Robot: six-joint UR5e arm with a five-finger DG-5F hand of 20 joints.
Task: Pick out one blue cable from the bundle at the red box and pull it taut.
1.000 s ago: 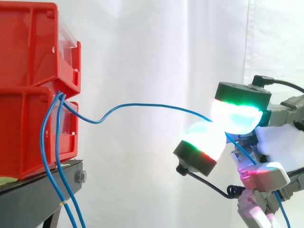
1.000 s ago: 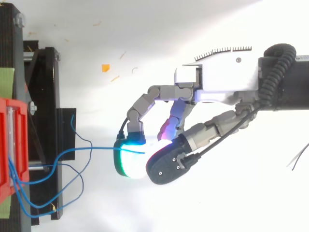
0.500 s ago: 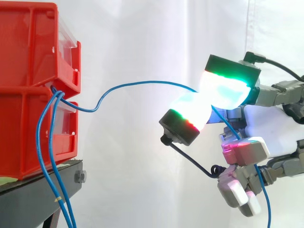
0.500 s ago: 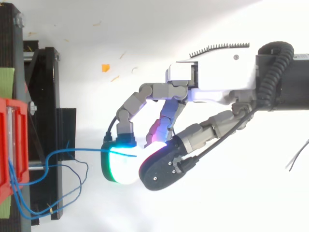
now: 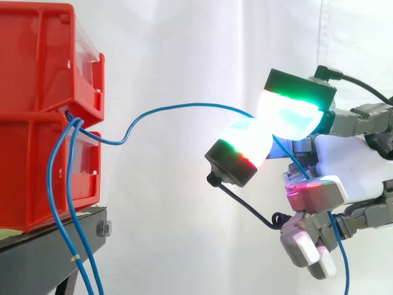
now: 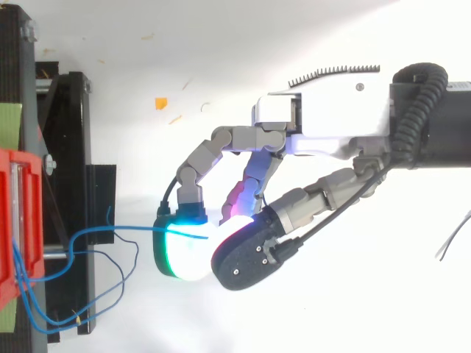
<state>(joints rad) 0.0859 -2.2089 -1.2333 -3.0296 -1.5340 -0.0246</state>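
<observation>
The hand [image 5: 353, 166] pinches one blue cable [image 5: 196, 104] between two curled, glowing fingertips [image 5: 288, 114], hardly moved since half a second ago, the cable still arching slack from them to the red box [image 5: 37, 67] beyond, its tail hanging below the palm.

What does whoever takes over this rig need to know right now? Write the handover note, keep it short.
Hand: shut on the blue cable, pinched between two glowing pads, clear of the red bins.
Cable: runs from where the two stacked bins meet, dips, then arcs up to the pads; its free end hangs behind the hand.
The other blue cables hang in front of the lower bin, past the black stand.
Done: one cable picked out and gripped.
Left: it is slack, not yet taut; pull away from the bins until the arc straightens.
</observation>
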